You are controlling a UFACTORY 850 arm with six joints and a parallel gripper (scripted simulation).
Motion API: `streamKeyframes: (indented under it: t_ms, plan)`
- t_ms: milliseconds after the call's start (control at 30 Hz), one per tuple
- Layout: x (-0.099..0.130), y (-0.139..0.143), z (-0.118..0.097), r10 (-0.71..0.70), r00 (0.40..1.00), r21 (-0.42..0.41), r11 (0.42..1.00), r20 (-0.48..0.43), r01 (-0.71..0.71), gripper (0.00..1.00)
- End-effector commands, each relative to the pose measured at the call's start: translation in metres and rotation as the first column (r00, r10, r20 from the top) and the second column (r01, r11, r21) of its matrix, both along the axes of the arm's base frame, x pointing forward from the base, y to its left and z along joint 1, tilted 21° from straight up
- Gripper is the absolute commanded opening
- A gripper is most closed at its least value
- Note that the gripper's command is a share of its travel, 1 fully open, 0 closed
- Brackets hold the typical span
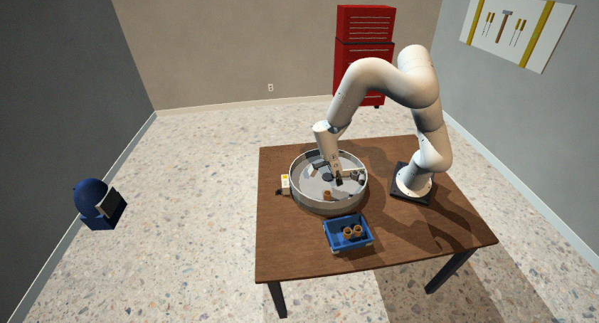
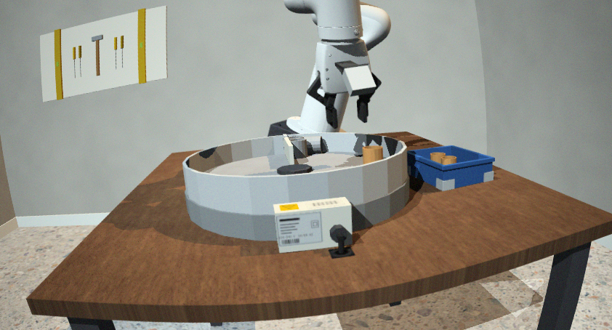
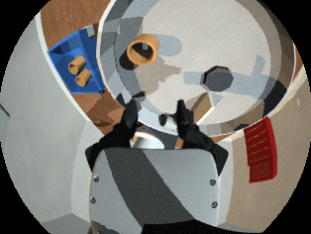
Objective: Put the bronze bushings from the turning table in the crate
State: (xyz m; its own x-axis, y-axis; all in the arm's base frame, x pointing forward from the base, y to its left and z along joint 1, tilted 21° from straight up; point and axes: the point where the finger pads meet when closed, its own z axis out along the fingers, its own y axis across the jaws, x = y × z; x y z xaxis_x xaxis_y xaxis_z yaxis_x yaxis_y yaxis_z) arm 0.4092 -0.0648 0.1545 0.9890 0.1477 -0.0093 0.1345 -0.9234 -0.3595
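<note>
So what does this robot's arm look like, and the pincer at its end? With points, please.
The arm (image 1: 373,75) (image 2: 338,11) is smooth and white, with thick rounded tubes and bulbous joints. The pincer (image 1: 338,179) (image 2: 347,121) (image 3: 156,107) has a pale, screw-dotted body and two black jointed fingers. No cables show.
</note>
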Motion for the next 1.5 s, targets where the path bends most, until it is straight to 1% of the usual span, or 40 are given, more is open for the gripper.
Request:
streamKeyframes:
  t_ms: [0,167,333,400,667,900,1467]
  plan:
    - [-0.019,0.005,-0.002,0.084,0.988,-0.019,0.996,0.127,-0.082,0.62]
    - [-0.034,0.009,-0.005,0.155,0.967,-0.049,0.988,0.202,-0.148,0.62]
    - [-0.047,0.011,-0.007,0.215,0.942,-0.081,0.976,0.258,-0.200,0.62]
    - [-0.047,0.011,-0.007,0.215,0.942,-0.081,0.976,0.258,-0.200,0.62]
    - [-0.061,0.014,-0.009,0.274,0.909,-0.113,0.961,0.314,-0.251,0.62]
    - [-0.068,0.015,-0.010,0.304,0.890,-0.133,0.952,0.339,-0.275,0.62]
    - [-0.071,0.016,-0.011,0.320,0.880,-0.145,0.947,0.351,-0.287,0.62]
